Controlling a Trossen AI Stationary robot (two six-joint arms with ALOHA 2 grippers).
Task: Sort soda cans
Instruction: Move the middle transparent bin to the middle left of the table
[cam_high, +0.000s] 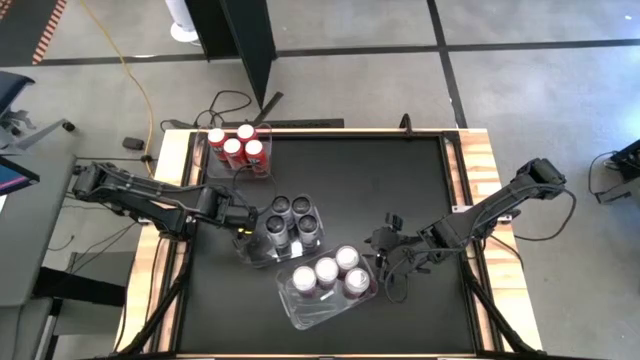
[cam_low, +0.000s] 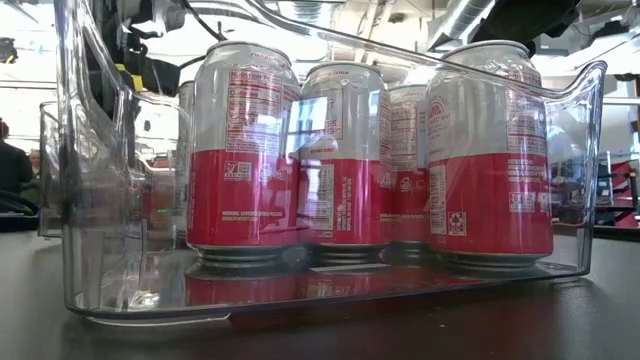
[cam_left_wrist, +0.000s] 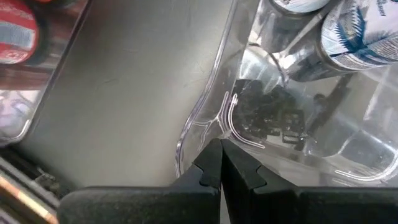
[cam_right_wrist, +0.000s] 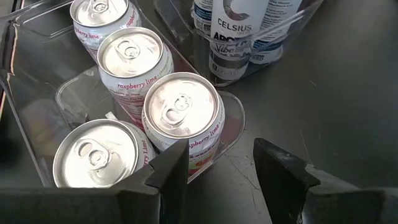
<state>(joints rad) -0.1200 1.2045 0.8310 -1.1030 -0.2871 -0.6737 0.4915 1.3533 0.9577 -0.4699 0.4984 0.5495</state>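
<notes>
Four white-and-red raspberry lime cans (cam_high: 328, 274) are held in a clear tub (cam_high: 300, 312) at the mat's six o'clock. The right gripper (cam_right_wrist: 214, 165) is seen spread and empty, just at three o'clock of that tub. The left gripper (cam_left_wrist: 220, 163) is pressed together on the rim of the clear tub of dark cans (cam_high: 288, 222). Red cans (cam_high: 238, 147) are kept at eleven o'clock. Open mat (cam_high: 390, 180) is left toward one o'clock.

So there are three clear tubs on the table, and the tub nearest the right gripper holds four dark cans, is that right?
Not quite. The tub nearest the right gripper holds four white and red cans, not dark ones, as the high view shows. The dark cans sit in the middle tub.
</notes>
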